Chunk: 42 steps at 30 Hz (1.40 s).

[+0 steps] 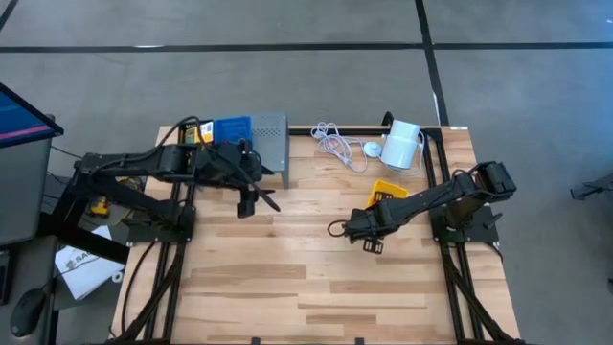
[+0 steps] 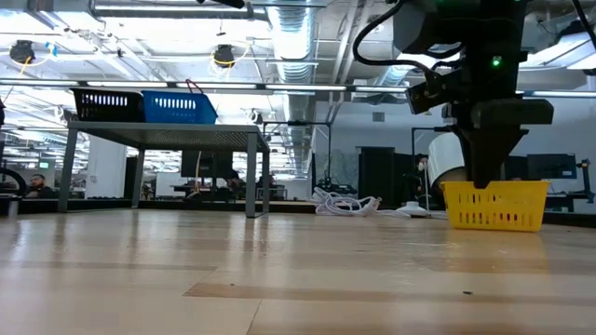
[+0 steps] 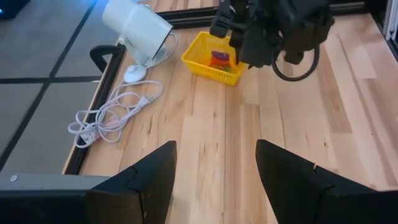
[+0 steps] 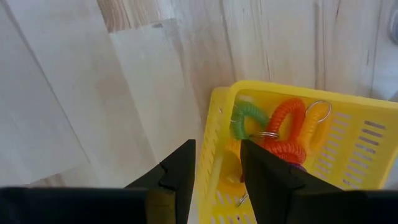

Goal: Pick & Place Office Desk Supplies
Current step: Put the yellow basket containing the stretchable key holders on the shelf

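Right now the right gripper [image 4: 214, 180] hangs at the near wall of the yellow bin [image 1: 388, 189], its two fingers standing a little apart with the bin's wall between them, not yet gripped; one finger looks to sit outside the bin's rim and the other just over it. Inside the bin lie coiled loops: a green loop [image 4: 247, 119] and an orange loop [image 4: 291, 127] tangled with a metal ring. Over on the other side, the left gripper [image 3: 214, 180] hovers above bare table planks with its jaws well apart and empty, close to the blue bin [image 1: 233, 129] on the grey shelf. The coiled white cable [image 3: 109, 115] and the white cylinder device [image 3: 135, 26] sit at the far edge, untouched. I'd judge this the start of a grip on the yellow bin; the next move calls for closing the right gripper on the rim and moving the bin.
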Tool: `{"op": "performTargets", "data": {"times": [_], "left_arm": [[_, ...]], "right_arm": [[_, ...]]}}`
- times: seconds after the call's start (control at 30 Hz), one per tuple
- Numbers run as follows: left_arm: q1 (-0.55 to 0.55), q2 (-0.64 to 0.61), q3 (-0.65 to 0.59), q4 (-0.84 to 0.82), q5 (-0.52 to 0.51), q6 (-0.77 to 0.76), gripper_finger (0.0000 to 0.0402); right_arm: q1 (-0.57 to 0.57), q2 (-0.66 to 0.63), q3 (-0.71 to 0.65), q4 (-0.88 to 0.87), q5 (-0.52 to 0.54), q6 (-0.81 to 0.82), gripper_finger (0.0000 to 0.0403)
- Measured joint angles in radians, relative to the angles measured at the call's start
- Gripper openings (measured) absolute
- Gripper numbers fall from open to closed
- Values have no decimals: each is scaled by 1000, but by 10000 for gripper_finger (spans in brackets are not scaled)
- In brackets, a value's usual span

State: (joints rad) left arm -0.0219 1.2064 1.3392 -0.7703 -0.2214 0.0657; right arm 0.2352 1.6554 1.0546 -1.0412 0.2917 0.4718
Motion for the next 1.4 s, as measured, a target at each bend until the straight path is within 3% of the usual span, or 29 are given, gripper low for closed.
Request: {"op": "performTargets", "data": {"times": [0.5, 0.77, 1.4], "left_arm": [[0, 0, 0, 15, -1, -21, 214], [0, 0, 0, 29, -3, -21, 214], [1, 64, 0, -11, 45, -48, 214]], "right_arm": [[11, 2, -88, 93, -3, 31, 88], [4, 2, -89, 104, -4, -24, 9], [40, 2, 4, 288, -173, -143, 3]]}}
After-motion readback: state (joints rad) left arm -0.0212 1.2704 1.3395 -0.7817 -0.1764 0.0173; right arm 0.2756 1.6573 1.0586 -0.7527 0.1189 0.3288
